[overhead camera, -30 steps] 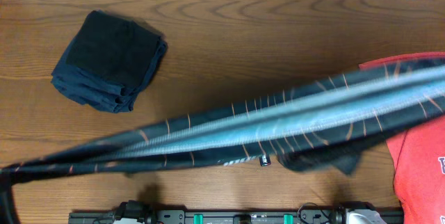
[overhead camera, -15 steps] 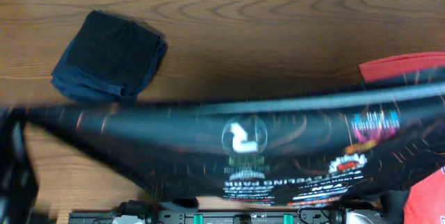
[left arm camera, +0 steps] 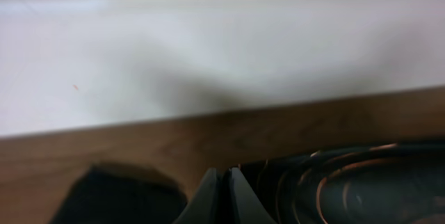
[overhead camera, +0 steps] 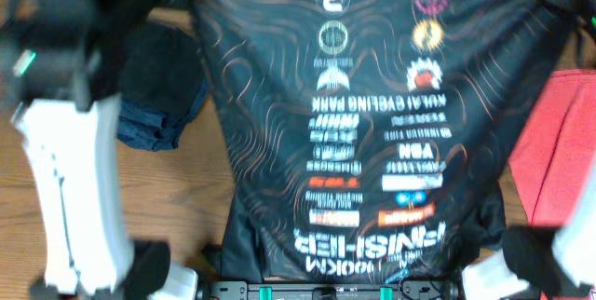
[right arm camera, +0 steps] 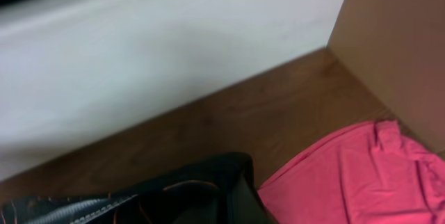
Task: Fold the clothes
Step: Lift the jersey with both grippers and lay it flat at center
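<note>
The black jersey [overhead camera: 372,123] with thin orange lines and white logos hangs spread wide between my two arms and fills the middle of the overhead view. Its "FINISHER" lettering sits at the near end. My left gripper [left arm camera: 224,200] is shut, and the jersey's edge [left arm camera: 348,182] runs off from its right finger. My right gripper [right arm camera: 240,197] is shut on the jersey [right arm camera: 174,196], with black fabric draped over its fingers. The coral-red T-shirt [overhead camera: 549,151] lies at the table's right, partly under the jersey, and shows just right of the right gripper [right arm camera: 348,175].
A folded dark blue cloth [overhead camera: 158,95] lies on the wooden table [overhead camera: 177,207] at the left, partly behind my left arm [overhead camera: 70,188]. My right arm [overhead camera: 577,244] stands at the right edge. A white wall [left arm camera: 208,50] lies beyond the table's far edge, and a brown panel [right arm camera: 396,43] stands at the right.
The jersey was a narrow band stretched high above the table. It is now lowered and spread wide. Both arms have swung down and outwards with it.
</note>
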Robot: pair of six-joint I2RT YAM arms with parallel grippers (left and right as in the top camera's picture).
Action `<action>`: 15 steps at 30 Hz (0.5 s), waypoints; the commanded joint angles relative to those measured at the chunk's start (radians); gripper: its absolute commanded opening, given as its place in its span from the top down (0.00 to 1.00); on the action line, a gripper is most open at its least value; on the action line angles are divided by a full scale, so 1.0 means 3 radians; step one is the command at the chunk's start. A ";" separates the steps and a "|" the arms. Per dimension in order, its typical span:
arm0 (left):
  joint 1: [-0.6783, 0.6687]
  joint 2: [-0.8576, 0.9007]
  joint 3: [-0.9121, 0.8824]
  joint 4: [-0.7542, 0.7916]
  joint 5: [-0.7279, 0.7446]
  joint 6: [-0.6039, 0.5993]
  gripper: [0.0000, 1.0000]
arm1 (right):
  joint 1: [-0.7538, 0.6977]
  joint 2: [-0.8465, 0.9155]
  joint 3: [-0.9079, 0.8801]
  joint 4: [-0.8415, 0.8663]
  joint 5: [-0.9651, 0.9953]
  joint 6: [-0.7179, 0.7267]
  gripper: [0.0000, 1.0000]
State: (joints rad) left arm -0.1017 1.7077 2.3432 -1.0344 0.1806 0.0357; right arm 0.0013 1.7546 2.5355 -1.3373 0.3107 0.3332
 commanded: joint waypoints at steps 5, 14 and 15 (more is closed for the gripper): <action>-0.0001 0.1027 -0.0003 0.0388 -0.0020 0.0076 0.94 | -0.0150 0.0950 0.0006 0.0214 0.0075 0.0032 0.99; 0.0001 0.1883 -0.0003 0.1062 -0.0036 -0.0187 0.37 | -0.0313 0.1930 0.0006 0.0676 -0.0192 0.0033 0.13; 0.0003 0.1891 -0.0003 0.1050 -0.0085 -0.0187 0.16 | -0.0336 0.1970 0.0006 0.0679 -0.0191 0.0032 0.04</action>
State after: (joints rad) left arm -0.1017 2.2875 2.3386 -0.7277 0.1764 0.0093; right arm -0.0704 2.3268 2.5336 -1.1419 0.2726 0.3370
